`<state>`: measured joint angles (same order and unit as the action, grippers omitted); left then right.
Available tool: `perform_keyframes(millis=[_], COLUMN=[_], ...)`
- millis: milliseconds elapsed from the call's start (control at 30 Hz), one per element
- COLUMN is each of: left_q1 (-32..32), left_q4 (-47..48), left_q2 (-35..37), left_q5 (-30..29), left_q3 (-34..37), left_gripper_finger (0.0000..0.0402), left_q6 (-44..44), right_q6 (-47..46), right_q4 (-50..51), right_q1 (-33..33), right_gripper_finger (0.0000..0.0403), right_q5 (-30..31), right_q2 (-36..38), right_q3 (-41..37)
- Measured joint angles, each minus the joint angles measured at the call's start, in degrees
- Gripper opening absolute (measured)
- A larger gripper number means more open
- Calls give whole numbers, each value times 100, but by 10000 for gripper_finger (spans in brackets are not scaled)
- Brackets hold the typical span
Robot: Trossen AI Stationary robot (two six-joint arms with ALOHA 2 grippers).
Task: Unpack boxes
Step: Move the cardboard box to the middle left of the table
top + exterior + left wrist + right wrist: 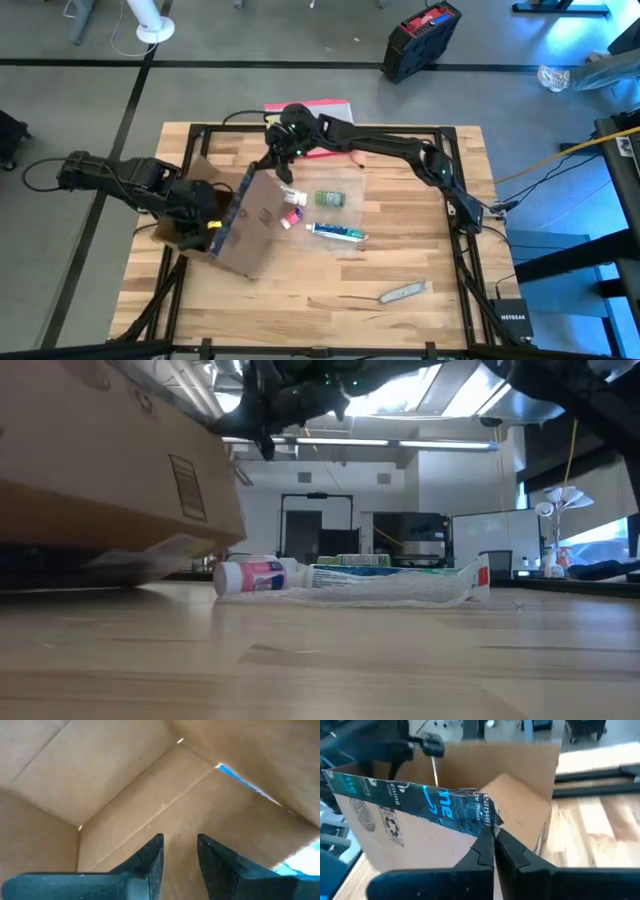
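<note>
wooden table (400, 250), grey floor (250, 90)

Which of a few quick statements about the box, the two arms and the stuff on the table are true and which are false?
1. The cardboard box sits tilted on the table's left half. True.
2. The right tool is open and away from the box. False: it is shut on the black printed tape strip at the box's flap.
3. The left tool reaches inside the box. True.
4. The toothpaste tube is inside the box. False: it lies on the wooden table, right of the box.
5. A small white bottle lies on the table beside the box. True.
</note>
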<state>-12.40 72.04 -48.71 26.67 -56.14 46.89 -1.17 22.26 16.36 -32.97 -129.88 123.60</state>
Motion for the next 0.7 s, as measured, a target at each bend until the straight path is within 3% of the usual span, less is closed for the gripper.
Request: perform_keyframes(millis=[200,533,700], left_q1=[0,0,0], left_q4=[-12,-569,-577], left_q2=[0,-2,-2], left_q5=[12,21,19], left_q3=[0,0,0], left_gripper_finger=[109,109,109], left_q6=[47,250,285], right_q6=[10,38,182], right_q4=[659,1149,1767], right_q1=[95,98,93], right_gripper_finger=[46,217,238], right_q5=[-414,27,-96], right_q2=[-58,-43,-8], right_q3=[45,55,519])
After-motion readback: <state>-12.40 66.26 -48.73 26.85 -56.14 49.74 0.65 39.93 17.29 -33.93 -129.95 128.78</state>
